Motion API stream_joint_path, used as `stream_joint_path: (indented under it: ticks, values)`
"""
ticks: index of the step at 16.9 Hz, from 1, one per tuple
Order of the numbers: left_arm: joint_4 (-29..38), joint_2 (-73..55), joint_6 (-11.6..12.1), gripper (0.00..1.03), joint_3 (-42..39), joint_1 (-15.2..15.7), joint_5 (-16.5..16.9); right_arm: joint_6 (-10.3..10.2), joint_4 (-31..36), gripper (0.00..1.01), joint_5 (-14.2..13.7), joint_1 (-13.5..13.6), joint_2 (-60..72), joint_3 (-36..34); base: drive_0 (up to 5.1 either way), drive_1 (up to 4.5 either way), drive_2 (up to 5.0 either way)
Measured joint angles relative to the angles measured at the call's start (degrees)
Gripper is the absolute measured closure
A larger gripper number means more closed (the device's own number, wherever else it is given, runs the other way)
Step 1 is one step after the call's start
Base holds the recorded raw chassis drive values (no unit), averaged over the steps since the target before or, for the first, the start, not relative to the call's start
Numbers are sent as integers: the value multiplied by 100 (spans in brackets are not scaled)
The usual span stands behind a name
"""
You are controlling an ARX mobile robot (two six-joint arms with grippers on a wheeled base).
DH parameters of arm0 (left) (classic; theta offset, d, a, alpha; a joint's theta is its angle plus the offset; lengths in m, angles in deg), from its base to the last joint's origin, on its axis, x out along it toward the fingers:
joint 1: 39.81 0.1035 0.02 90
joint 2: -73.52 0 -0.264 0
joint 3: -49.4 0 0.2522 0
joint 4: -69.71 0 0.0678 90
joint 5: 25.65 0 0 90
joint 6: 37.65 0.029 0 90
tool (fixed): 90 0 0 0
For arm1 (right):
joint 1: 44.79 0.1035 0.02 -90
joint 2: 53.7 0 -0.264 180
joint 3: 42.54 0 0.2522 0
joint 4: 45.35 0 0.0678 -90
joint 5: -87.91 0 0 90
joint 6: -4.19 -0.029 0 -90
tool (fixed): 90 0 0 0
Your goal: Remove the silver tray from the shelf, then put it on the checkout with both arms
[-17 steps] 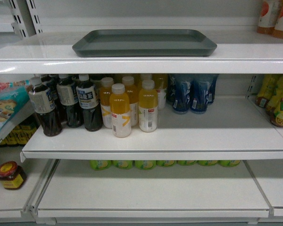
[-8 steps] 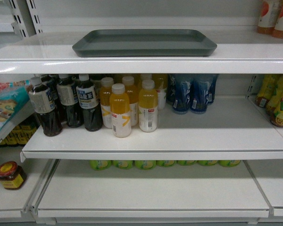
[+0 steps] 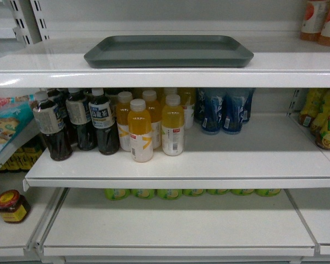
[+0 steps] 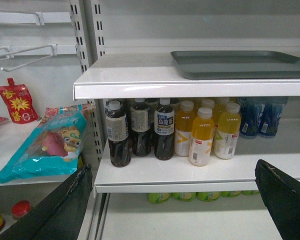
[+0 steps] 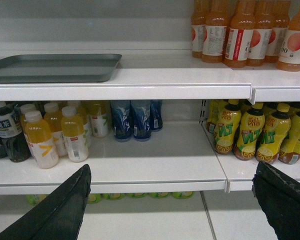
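Black jaws on both arms hang wide apart and empty, low down below the bottle shelf; left gripper (image 4: 172,200), right gripper (image 5: 170,200); silver tray (image 3: 168,50) sits up on the top shelf (image 3: 154,74), long axis running left-right, up-right of the left jaws and up-left of the right; roughly centred, so I'd guess neither arm is nearer.

Greys, whites and drink colours in front of me

My left gripper (image 4: 175,200) and right gripper (image 5: 172,200) are black; the silver tray (image 3: 168,50) is dull grey on the glossy white shelf (image 3: 154,74). Below: dark brown tea bottles (image 3: 77,124) with white caps, yellow-orange juice bottles (image 3: 154,126), blue patterned bottles (image 3: 223,110) (white streaks), a teal snack bag (image 4: 45,145) and a red pouch (image 4: 17,102).
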Motion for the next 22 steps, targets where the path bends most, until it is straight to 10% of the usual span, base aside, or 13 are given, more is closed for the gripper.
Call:
stream_joint_path:
  ticks: [22]
  values:
    - [13,0,0,5,0,0,0,0,15,3,0,0,0,0,5,398,-389]
